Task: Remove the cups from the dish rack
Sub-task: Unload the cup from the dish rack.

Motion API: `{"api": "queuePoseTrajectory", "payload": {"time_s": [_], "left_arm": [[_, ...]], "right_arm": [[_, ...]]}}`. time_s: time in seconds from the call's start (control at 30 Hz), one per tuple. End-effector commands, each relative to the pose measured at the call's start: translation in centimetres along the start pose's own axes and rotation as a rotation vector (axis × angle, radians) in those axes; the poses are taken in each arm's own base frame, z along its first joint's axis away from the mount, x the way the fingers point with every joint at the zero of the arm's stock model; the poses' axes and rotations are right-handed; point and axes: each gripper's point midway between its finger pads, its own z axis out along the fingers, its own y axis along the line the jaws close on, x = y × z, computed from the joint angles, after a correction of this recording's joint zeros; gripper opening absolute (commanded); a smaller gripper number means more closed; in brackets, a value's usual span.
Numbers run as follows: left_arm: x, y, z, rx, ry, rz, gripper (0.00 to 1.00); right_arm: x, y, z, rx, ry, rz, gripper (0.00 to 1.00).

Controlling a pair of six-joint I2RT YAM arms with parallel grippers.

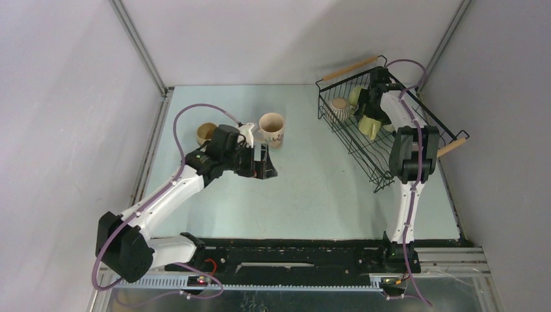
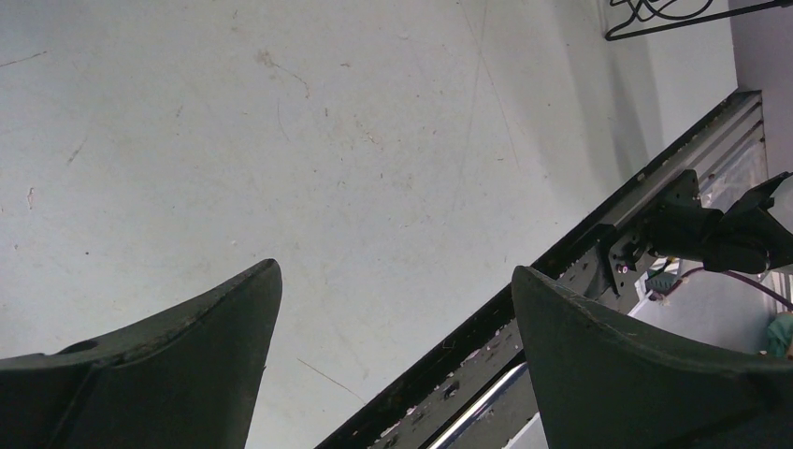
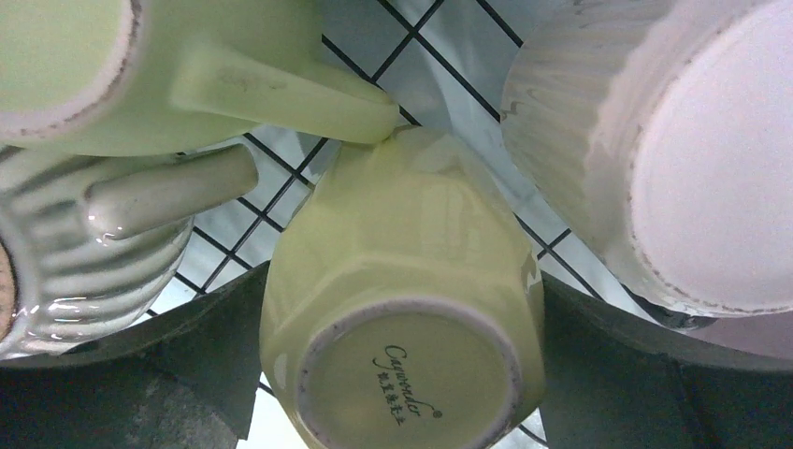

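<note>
The black wire dish rack [image 1: 375, 166] with wooden handles stands at the back right. My right gripper [image 1: 368, 116] reaches down into it. In the right wrist view the right gripper [image 3: 404, 276] is open, a finger on each side of an upturned pale yellow-green cup [image 3: 402, 365]; whether they touch it I cannot tell. Around it lie a second yellow-green mug [image 3: 187, 65], a ribbed beige cup [image 3: 84, 271] and a pale ribbed cup [image 3: 655, 140]. A floral cup [image 1: 272, 129] and a tan cup [image 1: 206, 133] stand on the table. My left gripper [image 1: 266, 170] hangs open and empty beside them.
The left wrist view shows bare table between the open left gripper [image 2: 393, 281] fingers, the black front rail [image 2: 524, 309] and a corner of the rack [image 2: 673, 14]. Grey walls close in the table on three sides.
</note>
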Motion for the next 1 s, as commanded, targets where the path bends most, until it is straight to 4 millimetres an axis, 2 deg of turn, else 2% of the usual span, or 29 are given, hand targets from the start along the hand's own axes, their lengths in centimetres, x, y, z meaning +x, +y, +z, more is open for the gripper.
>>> {"api": "queuePoseTrajectory", "payload": {"time_s": [0.0, 0.17, 0.23, 0.3, 0.43, 0.53, 0.7, 0.83, 0.97], "left_arm": [[0.7, 0.3, 0.5, 0.009, 0.014, 0.014, 1.0], [0.8, 0.3, 0.7, 0.007, 0.019, 0.02, 1.0], [0.9, 0.3, 0.8, 0.008, 0.024, 0.02, 1.0], [1.1, 0.3, 0.9, 0.007, 0.03, 0.019, 1.0], [1.2, 0.3, 1.0, 0.007, 0.035, 0.02, 1.0], [1.2, 0.3, 1.0, 0.005, 0.033, 0.025, 1.0], [1.0, 0.1, 0.8, 0.005, 0.025, 0.029, 1.0], [0.7, -0.4, 0.6, 0.019, 0.016, 0.018, 1.0], [0.0, -1.0, 0.2, 0.034, -0.004, 0.007, 1.0]], "right_arm": [[-2.7, 0.3, -0.6, -0.009, -0.083, -0.015, 1.0], [-3.0, 0.3, -0.4, -0.002, -0.093, -0.026, 0.93], [-3.1, 0.2, -0.5, 0.0, -0.097, -0.027, 0.88], [-3.2, 0.2, -0.6, 0.0, -0.099, -0.026, 0.8], [-3.4, 0.1, -1.5, 0.009, -0.109, -0.02, 0.54], [-3.8, 0.2, -2.9, 0.002, -0.121, 0.002, 0.38], [-4.8, -0.1, -5.8, 0.005, -0.144, 0.044, 0.21], [-5.5, -0.5, -8.2, -0.003, -0.165, 0.062, 0.13], [-5.8, -0.9, -10.1, -0.006, -0.174, 0.068, 0.1]]}}
